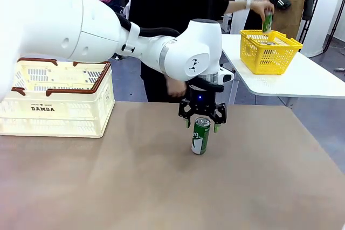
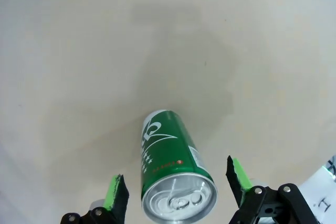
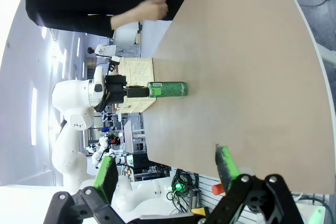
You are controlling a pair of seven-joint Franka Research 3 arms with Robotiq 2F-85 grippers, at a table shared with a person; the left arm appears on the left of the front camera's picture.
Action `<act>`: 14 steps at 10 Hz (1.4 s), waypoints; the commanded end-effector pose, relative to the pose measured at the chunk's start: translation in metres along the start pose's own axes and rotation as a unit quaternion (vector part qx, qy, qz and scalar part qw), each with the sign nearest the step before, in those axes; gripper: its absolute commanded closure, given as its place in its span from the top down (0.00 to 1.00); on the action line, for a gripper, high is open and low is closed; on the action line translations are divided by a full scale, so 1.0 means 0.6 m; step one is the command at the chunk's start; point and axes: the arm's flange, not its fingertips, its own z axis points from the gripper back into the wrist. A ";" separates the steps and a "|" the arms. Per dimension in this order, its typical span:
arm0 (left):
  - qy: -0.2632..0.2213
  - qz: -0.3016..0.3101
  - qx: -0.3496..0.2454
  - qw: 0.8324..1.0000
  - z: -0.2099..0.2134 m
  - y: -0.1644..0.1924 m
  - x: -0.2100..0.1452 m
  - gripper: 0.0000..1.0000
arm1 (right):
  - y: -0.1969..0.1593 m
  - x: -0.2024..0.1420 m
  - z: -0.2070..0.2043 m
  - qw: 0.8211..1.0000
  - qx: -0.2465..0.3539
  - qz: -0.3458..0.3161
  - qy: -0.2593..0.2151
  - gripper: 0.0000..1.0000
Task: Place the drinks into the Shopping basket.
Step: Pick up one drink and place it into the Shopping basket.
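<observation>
A green drink can (image 1: 200,136) with white lettering stands upright on the tan table, near the middle. My left gripper (image 1: 202,126) hangs straight over it, open, its green pads level with the can's silver top and apart from it. In the left wrist view the can (image 2: 170,169) sits between the two spread fingers (image 2: 116,196). The cream Shopping basket (image 1: 56,98) with a brown rim and "DAMDA" print stands at the table's far left. My right gripper (image 3: 165,170) is open, off the table's edge, holding nothing; from it the can (image 3: 168,88) shows sideways.
A person in black stands at the far side, one hand (image 1: 174,86) behind my left arm. On a white side table at the back right, a yellow mesh basket (image 1: 269,51) stands with another person's hand holding a green can (image 1: 267,22) above it.
</observation>
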 end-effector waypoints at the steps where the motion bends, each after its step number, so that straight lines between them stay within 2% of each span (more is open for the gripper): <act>1: -0.003 -0.016 0.009 1.000 0.002 -0.004 0.010 1.00 | 0.003 0.004 -0.001 1.000 0.012 0.014 -0.009 1.00; 2: 0.003 -0.016 0.021 1.000 -0.002 -0.007 0.012 0.40 | 0.003 0.004 -0.001 1.000 0.012 0.014 -0.009 1.00; 3: -0.008 -0.025 0.033 0.999 -0.002 -0.009 0.012 0.00 | 0.003 0.004 -0.001 1.000 0.012 0.014 -0.009 1.00; 6: -0.010 -0.020 0.053 0.998 0.004 0.001 0.009 0.00 | 0.003 0.004 -0.001 1.000 0.012 0.014 -0.009 1.00; 7: -0.015 -0.020 0.045 0.999 0.036 0.013 -0.008 0.00 | 0.003 0.004 -0.001 1.000 0.012 0.014 -0.009 1.00; 9: -0.042 -0.033 0.012 0.999 0.161 0.046 -0.089 0.00 | 0.003 0.004 -0.001 1.000 0.012 0.014 -0.009 1.00; 11: -0.097 -0.053 -0.019 0.994 0.295 0.081 -0.184 0.00 | 0.003 0.004 -0.001 1.000 0.012 0.014 -0.009 1.00; 12: -0.084 -0.069 -0.038 0.993 0.384 0.122 -0.246 0.00 | 0.003 0.004 -0.001 1.000 0.012 0.014 -0.009 1.00; 13: -0.013 -0.110 -0.048 0.993 0.458 0.170 -0.305 0.00 | 0.003 0.004 -0.001 1.000 0.012 0.014 -0.009 1.00; 14: 0.042 -0.099 -0.034 0.994 0.518 0.224 -0.371 0.00 | 0.003 0.004 -0.001 1.000 0.012 0.014 -0.009 1.00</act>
